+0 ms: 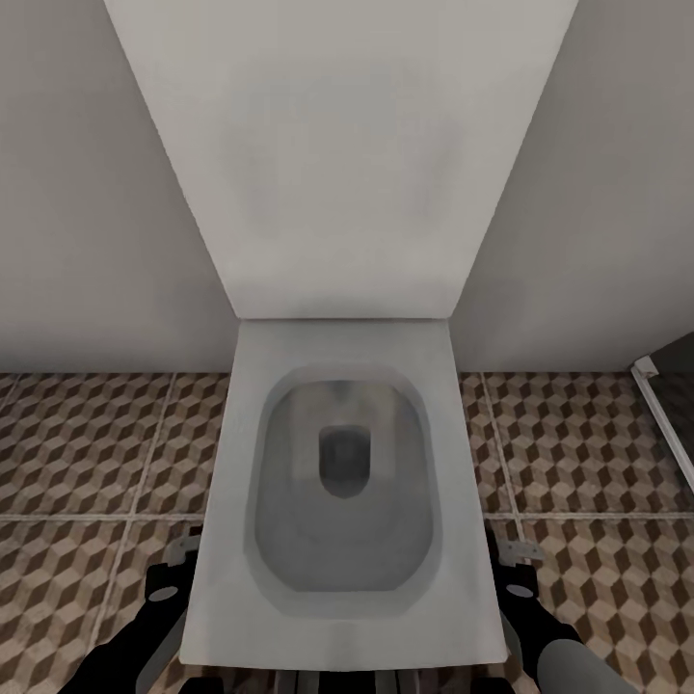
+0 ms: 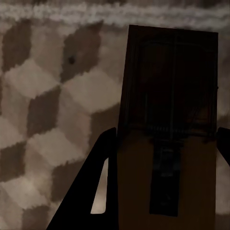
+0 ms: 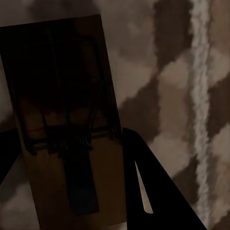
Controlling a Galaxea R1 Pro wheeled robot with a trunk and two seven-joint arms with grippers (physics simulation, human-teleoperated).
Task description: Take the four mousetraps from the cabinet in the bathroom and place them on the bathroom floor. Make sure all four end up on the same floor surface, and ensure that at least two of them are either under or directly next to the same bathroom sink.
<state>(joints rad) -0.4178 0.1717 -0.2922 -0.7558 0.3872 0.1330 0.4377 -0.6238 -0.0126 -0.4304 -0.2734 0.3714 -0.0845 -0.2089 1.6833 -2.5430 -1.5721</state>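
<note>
From the head camera, a white toilet (image 1: 342, 482) with its lid raised against a pale wall fills the middle of the scene, its bowl open and seen from above. On either side lies the bathroom floor (image 1: 87, 463), tiled in a brown, beige and grey cube pattern with pale grout lines. A dark panel with a pale frame (image 1: 670, 414) cuts into the far right edge. Both arms reach down low beside the toilet base, the left gripper (image 1: 172, 578) on one side and the right gripper (image 1: 516, 573) on the other, partly hidden by the bowl. In the left wrist view, the left gripper's dark fingers (image 2: 98, 191) close on either side of a brown mousetrap (image 2: 167, 120), held flat with its long axis running along the fingers and its far end pointing away from the wrist, above the patterned tiles. In the right wrist view, the right gripper's fingers (image 3: 153, 187) likewise clasp a second mousetrap (image 3: 67, 120), its long axis also along the fingers but slightly tilted. Both traps are dim, so the wire parts are only faintly visible.
</note>
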